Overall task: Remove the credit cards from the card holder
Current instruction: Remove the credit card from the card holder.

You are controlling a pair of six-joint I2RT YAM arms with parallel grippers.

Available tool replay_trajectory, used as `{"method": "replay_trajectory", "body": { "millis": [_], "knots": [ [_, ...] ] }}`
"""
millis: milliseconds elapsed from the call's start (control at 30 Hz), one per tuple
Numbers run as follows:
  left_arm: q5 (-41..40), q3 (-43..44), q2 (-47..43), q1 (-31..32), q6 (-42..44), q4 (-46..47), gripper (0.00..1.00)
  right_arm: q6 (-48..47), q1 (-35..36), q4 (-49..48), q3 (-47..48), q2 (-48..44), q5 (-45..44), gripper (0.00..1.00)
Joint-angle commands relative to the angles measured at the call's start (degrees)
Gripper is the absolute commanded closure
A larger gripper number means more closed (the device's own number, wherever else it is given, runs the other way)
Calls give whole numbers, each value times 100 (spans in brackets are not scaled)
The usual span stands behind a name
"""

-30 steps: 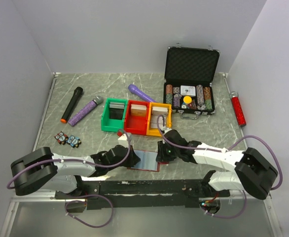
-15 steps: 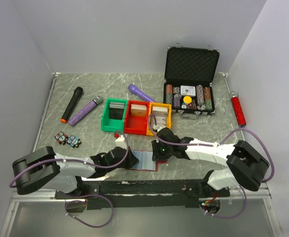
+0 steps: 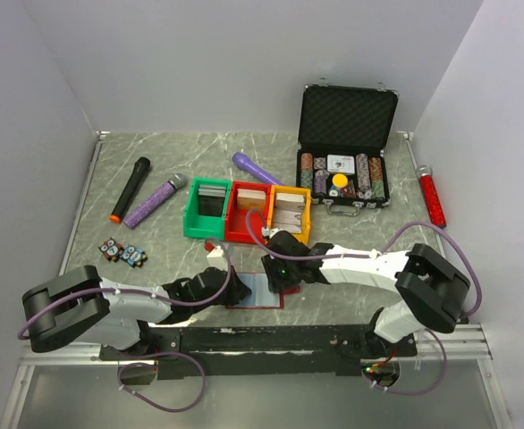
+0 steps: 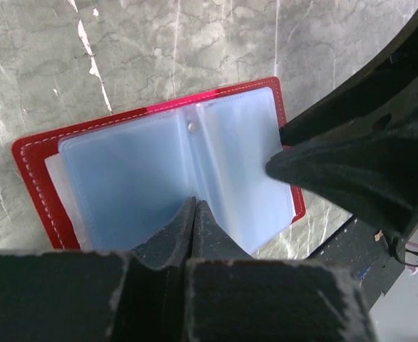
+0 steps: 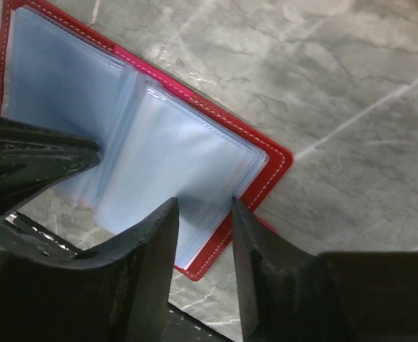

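Fingers of the left gripper [image 4: 196,206] are pressed together, their tips resting on the pale blue sleeves of the card holder [image 4: 145,171]. Fingers of the right gripper [image 5: 203,206] stand apart, with the sleeves' outer edge in the gap between them. The card holder lies opened flat on the table [image 3: 378,241], near the red bin [image 3: 247,231], on the bin's side facing the arm bases.

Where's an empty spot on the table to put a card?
At the back, between the two purple microphones, it's bare. A narrow strip lies between the case and the red microphone. It's crowded around the card holder, just before the bins.
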State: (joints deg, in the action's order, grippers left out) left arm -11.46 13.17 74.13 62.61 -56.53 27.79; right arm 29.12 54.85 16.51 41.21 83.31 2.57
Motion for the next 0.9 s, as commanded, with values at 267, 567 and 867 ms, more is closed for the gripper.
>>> {"method": "replay_trajectory", "body": {
  "millis": [267, 567, 867],
  "knots": [
    [-294, -209, -758, 23, 63, -511, 99, 102, 149, 291, 318, -499, -204, 44],
    [-182, -122, -1893, 23, 537, -653, 99, 190, 44, 142, -78, -754, -73, 62],
    [935, 563, -568, 32, 986, 42, 96, 208, -238, -43, -359, -992, 68, 66]
  ]
}}
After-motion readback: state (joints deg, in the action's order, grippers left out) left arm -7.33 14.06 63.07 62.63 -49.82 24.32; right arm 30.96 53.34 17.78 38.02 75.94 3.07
